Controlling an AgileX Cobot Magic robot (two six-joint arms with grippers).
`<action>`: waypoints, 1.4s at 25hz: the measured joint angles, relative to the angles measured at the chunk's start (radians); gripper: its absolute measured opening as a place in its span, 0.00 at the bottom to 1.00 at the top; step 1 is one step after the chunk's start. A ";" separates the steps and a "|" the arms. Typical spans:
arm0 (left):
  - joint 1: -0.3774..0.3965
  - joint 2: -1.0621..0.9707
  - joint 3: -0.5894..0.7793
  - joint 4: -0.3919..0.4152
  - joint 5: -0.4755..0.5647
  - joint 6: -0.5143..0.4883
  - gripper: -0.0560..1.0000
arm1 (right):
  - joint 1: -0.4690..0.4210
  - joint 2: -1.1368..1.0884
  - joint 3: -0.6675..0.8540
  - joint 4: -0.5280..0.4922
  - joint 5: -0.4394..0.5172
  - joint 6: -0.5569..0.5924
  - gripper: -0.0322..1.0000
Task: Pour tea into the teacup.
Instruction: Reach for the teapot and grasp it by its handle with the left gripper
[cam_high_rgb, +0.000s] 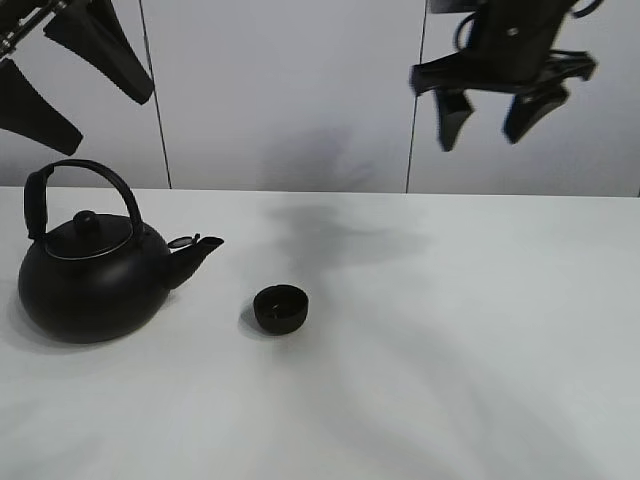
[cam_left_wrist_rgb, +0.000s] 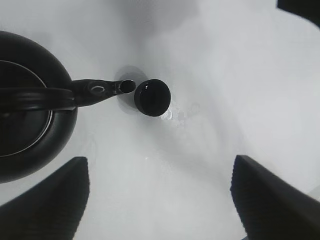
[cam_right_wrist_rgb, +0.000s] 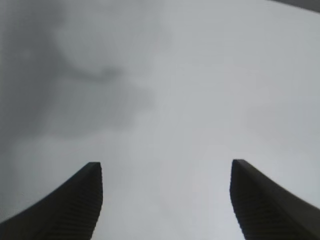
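Observation:
A big round black kettle (cam_high_rgb: 90, 280) with an arched handle and a lid stands on the white table at the left, its spout (cam_high_rgb: 200, 248) pointing right. The tiny black teacup (cam_high_rgb: 280, 308) sits just right of the spout, upright. In the left wrist view the kettle (cam_left_wrist_rgb: 25, 120) and the teacup (cam_left_wrist_rgb: 152, 97) show from above, and the spout tip lies close beside the cup. My left gripper (cam_high_rgb: 70, 75) hangs open high above the kettle. My right gripper (cam_high_rgb: 490, 115) is open and empty, high at the upper right.
The white table (cam_high_rgb: 450, 350) stretches to the right and front of the cup. A pale wall with vertical seams stands behind. A few small droplets (cam_left_wrist_rgb: 180, 114) lie on the table beside the cup.

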 joint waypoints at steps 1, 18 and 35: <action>0.000 0.000 0.000 0.000 0.000 0.000 0.59 | -0.044 -0.018 0.000 -0.015 0.011 -0.012 0.51; 0.000 0.000 0.000 0.000 -0.004 0.000 0.59 | -0.563 -0.723 0.005 0.039 0.248 -0.212 0.51; 0.000 0.000 0.000 0.000 -0.006 0.000 0.59 | -0.390 -1.666 0.539 0.176 0.322 -0.241 0.51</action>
